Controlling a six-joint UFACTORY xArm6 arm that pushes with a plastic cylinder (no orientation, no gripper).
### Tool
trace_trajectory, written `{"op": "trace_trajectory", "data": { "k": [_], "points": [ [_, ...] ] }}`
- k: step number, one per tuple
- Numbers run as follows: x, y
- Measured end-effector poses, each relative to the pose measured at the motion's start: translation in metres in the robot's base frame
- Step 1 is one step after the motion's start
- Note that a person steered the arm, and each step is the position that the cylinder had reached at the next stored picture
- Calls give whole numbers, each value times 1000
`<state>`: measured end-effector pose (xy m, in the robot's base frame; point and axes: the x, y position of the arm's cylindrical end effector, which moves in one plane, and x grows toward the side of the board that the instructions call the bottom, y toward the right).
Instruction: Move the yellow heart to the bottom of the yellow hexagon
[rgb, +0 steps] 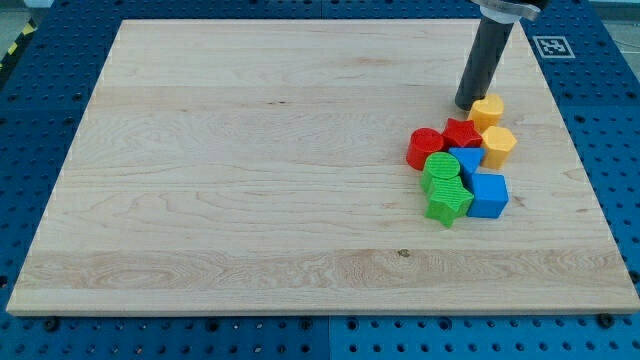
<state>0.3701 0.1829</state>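
green star (448, 203) nearest | greens 2, blues 2, reds 2, yellows 2, all below my tip (467, 105) | tip touching yellow heart (488, 110) above yellow hexagon (498, 146) | plain rod, nothing to open or close

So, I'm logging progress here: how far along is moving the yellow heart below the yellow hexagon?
Done: my tip has reached the yellow pair, sitting just to the view's left of the upper yellow block. In hand: lining up a push. Left: nearly everything. The two yellow blocks sit one above the other, the lower yellow block crowded by the red star and blue blocks; the upper one is the heart.
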Motion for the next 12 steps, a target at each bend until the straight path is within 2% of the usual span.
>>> {"op": "trace_trajectory", "data": {
  "k": [3,10,12],
  "points": [
    [17,-9],
    [48,63],
    [25,81]
  ]
}}
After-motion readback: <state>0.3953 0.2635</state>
